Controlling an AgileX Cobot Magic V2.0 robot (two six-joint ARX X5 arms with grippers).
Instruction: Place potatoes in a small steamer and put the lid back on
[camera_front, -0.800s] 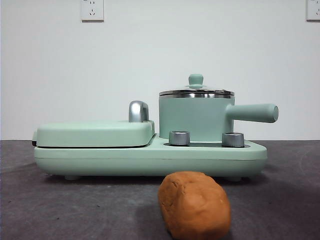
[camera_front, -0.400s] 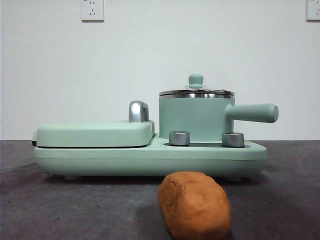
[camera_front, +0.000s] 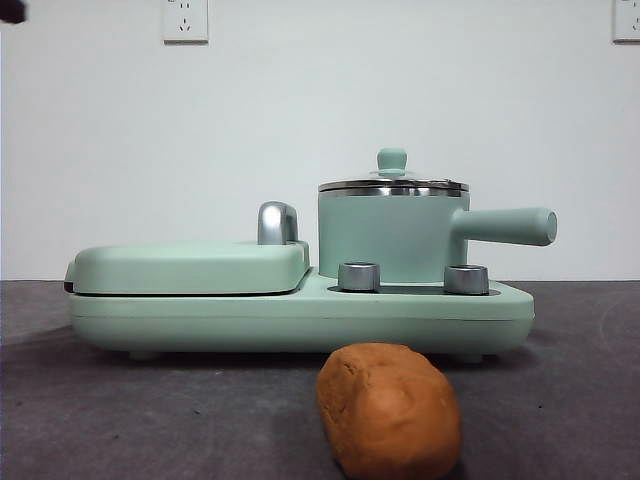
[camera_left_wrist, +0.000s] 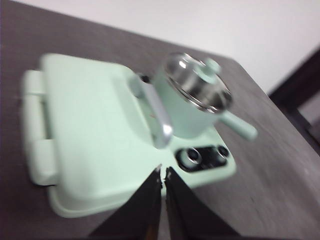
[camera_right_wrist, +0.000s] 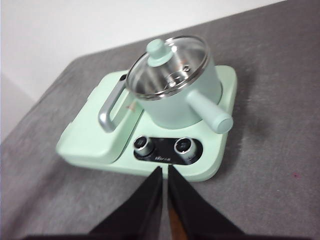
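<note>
Lid (camera_front: 392, 182) on steamer (camera_front: 392, 238); potato (camera_front: 390, 410) on table, outside.

The front view sits low at table height, looking level across the potato (camera_front: 389, 410), close and large, to the small steamer (camera_front: 392, 238) behind. Both wrist views look down steeply from above and farther off, from opposite sides. All three share the steamer and its lid (camera_right_wrist: 167, 65).
</note>
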